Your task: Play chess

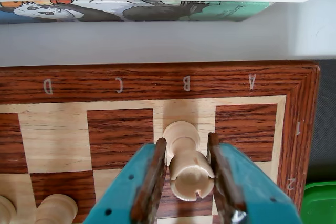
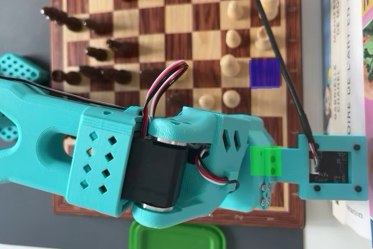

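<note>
- Gripper of mine straddles a light rook: both pads flank it closely, though I cannot tell whether they are pressing yet.
- Left to right in the wrist view: two light pawns sit at the lower left, the rook stands on the B file near row 1, and the chessboard edge comes next, with a green tub beyond.
- Overhead, dark pieces crowd the left and light pieces the right; a purple square and green square are overlaid.
- Judging progress: the move looks nearly done, with only letting go and backing away left.
</note>
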